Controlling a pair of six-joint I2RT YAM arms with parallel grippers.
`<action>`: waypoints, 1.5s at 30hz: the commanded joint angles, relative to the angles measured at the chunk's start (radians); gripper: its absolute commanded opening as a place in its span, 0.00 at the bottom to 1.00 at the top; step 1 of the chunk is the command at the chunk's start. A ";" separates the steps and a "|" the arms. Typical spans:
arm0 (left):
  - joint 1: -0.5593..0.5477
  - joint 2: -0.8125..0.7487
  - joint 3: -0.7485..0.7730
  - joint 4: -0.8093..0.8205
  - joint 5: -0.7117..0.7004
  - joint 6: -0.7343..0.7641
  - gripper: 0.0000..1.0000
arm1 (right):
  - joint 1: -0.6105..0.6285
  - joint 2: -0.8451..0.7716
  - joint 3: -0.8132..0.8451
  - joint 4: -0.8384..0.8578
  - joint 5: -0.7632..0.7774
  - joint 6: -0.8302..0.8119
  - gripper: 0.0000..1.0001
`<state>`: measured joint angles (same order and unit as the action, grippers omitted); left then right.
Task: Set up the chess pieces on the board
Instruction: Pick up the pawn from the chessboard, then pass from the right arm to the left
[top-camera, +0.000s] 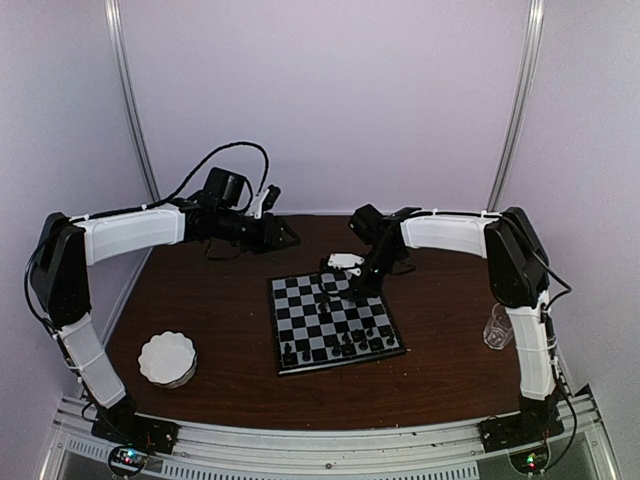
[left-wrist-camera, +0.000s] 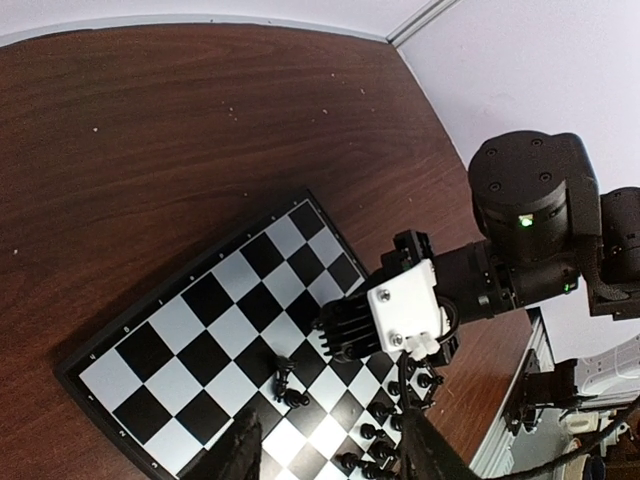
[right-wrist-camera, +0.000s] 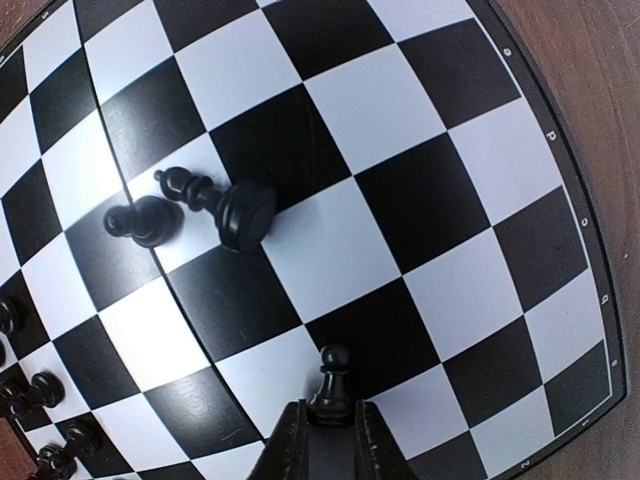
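Right wrist: my right fingers (right-wrist-camera: 292, 442) pinch a pawn (right-wrist-camera: 331, 372), hiding its base. My left fingers (left-wrist-camera: 238, 452), cropped, stand spread. The board (right-wrist-camera: 400, 110) rim marks are blurred.

The right gripper (right-wrist-camera: 328, 430) seems to pinch the base of an upright pawn (right-wrist-camera: 330, 380) near the board's (right-wrist-camera: 420, 130) edge. Farther in, a taller piece (right-wrist-camera: 225, 205) lies toppled just beside a second pawn (right-wrist-camera: 145, 222). More pieces (right-wrist-camera: 30, 392) crowd the lower left.
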<state>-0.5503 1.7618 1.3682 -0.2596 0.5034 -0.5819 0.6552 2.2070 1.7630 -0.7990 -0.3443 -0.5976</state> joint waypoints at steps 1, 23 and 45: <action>-0.011 0.017 0.018 0.046 0.038 0.003 0.48 | 0.004 -0.070 -0.024 -0.008 -0.028 0.024 0.10; -0.103 0.107 -0.154 0.675 0.314 -0.473 0.53 | 0.003 -0.347 -0.087 0.037 -0.272 0.196 0.12; -0.114 0.149 -0.153 0.757 0.363 -0.549 0.39 | 0.004 -0.326 -0.030 0.058 -0.314 0.237 0.12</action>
<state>-0.6586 1.8984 1.2167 0.4381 0.8429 -1.1236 0.6552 1.8660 1.6962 -0.7616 -0.6357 -0.3759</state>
